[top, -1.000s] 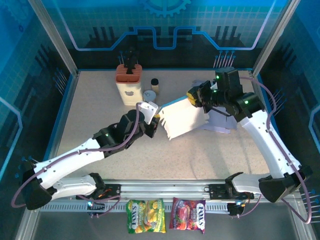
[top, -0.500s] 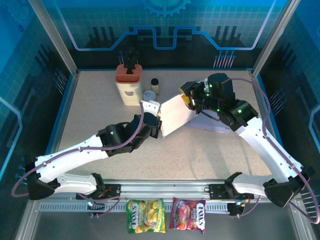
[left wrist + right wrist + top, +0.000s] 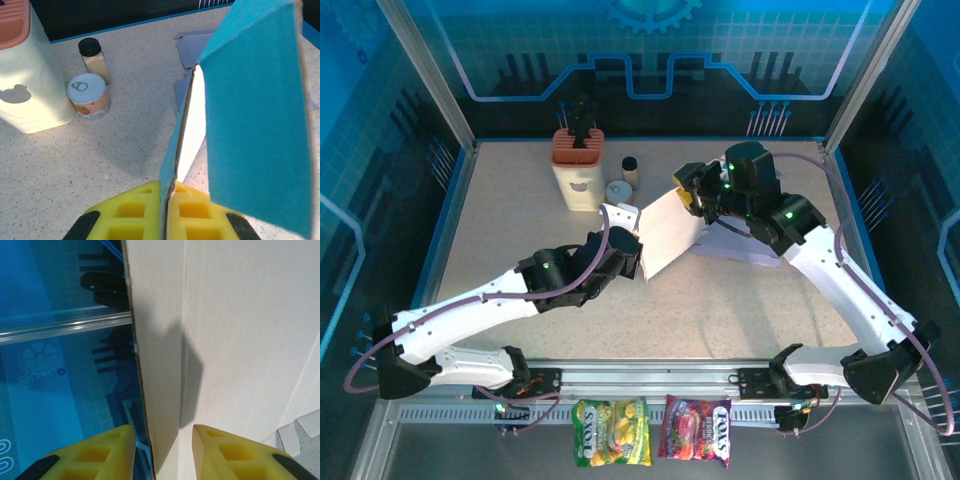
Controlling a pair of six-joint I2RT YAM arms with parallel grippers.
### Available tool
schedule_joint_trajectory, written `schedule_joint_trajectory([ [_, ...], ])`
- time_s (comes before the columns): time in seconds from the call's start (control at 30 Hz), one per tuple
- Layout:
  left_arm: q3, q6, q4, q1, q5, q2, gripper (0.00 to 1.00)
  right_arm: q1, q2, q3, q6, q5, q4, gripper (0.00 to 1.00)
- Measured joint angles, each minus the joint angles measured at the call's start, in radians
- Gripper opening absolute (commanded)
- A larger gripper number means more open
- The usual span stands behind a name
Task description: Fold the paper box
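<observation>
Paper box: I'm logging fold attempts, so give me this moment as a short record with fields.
paper box: partly folded, panels standing at an angle between the two arms
left hand: shut on an edge of the box
right hand: open, pads either side of a panel edge
nearby: tin can, small bottle, flat cardboard on the table under the right arm

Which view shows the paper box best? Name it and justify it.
Top external: most of the paper box shows, raised between the left end effector and right end effector. Left wrist shows its blue face and white inside, one edge pinched between yellow fingers. Right wrist shows a white panel with a crease, between parted fingers.
</observation>
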Motion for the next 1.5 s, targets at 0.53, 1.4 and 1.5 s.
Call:
schedule_joint_trajectory([
  [0.53,0.000,0.000,-0.001,0.000,0.000,0.000,0.00,0.033,0.040,0.029,-0.008,-0.001,-0.021,0.00],
  [1.4,0.039,-0.361,-0.554,0.134,-0.114,-0.500,0.52,0.311,0.298,0.113,0.179,0.146,0.048,0.00],
  [1.5,0.001,-0.434,-0.628,0.146,-0.113,-0.531,0.46,0.311,0.357,0.088,0.145,0.130,0.150,0.00],
])
